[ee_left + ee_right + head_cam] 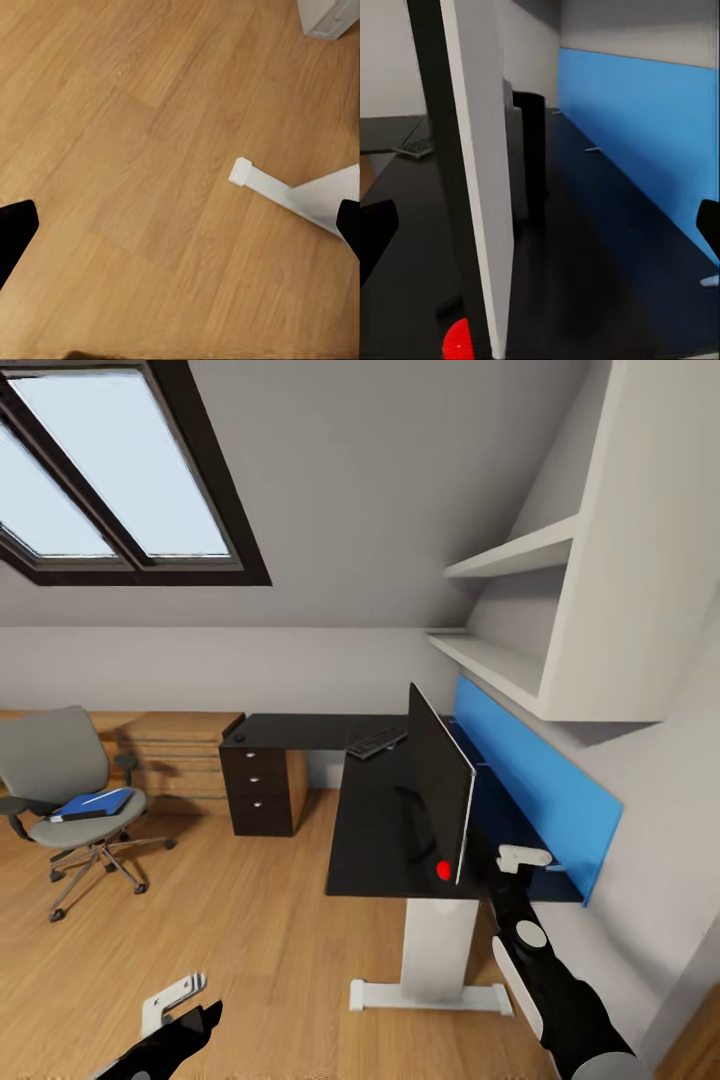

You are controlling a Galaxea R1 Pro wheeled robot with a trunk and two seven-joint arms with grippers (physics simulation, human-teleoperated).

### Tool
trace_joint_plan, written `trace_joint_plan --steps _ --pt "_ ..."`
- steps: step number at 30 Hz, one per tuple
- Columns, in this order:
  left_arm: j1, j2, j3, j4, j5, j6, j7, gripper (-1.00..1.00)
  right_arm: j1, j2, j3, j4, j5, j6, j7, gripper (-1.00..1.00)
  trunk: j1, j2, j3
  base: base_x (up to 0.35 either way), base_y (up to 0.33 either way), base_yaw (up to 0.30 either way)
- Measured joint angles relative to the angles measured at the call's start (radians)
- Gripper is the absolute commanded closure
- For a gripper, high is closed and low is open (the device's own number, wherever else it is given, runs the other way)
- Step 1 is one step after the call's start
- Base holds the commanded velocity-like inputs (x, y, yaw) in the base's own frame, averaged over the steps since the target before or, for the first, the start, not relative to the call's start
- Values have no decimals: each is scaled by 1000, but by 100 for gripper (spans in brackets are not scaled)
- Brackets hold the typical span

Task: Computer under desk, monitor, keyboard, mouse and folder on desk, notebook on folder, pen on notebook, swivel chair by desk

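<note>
The black monitor [440, 790] stands edge-on on the black desk [375, 830], its red dot [456, 339] at the near lower corner. The keyboard [377, 741] lies further back on the desk. My right gripper [523, 857] hovers open just behind the monitor's near edge, and the monitor [472, 187] stands between its spread fingers. The grey swivel chair [60, 760] stands apart at the left with the blue folder [95, 804] on its seat. My left gripper [175, 1000] hangs open and empty over the floor. Short pale brackets stick [594, 149] out by the blue panel.
A blue panel [540, 780] backs the desk under white wall shelves [520, 550]. Black drawers [258, 790] and a wooden chest [180, 755] stand behind. The white pedestal foot [285, 191] rests on the wood floor, with a pale grey box corner [326, 15] beyond it.
</note>
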Motion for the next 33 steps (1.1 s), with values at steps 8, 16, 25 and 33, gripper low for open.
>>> trace_joint_plan --steps 8,16,25,33 --pt "0 3 0 104 -4 -1 -1 -100 0 2 -1 105 0 -62 -2 -100 0 0 0 -337 0 0" --pt "0 18 -3 294 -22 -112 -1 -100 0 4 2 269 1 -194 -2 -100 0 0 0 -334 0 0" --pt "-1 25 -3 571 -130 -475 2 -100 0 9 2 558 -8 -347 -5 -100 0 0 0 -127 0 0" --pt "-1 24 -5 675 -141 -561 5 -100 0 9 1 772 -12 -505 -6 -100 -1 0 0 -6 0 0"
